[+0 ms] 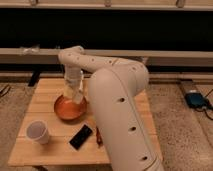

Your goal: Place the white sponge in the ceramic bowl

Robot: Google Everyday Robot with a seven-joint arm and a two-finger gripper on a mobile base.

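Pincer (75,93) over the bowl (64,111), at the far side, well above the rim. It is pressed together. Pale bit at the tip, most likely the sponge (78,96), so up in the air over the bowl and not yet lying inside. No sponge to be seen anywhere else on the surface (45,92).

Cup (38,132) at the front left, well apart from the bowl. Phone (81,136) in front of the bowl, with a small red thing (98,136) just beside it. Big white arm across the right half of the view, hiding that part of the surface.

Step in hand, by the look of it: putting the sponge down into the bowl.

How to do it well:
- Move a little toward the middle of the bowl first, away from the rim. A drop at the edge could land half in, half out, or roll off.
- Go down slowly, straight, without bumping the rim. A smooth bowl on smooth wood could slide or tip.
- Let go only when low and close to the bottom. Soft and light things bounce little, but a high drop could tumble out of a shallow bowl.
- Open wide enough to free it fully, since soft stuff can cling to one side.
- Lift straight up after, not sideways, to keep clear of the rim.
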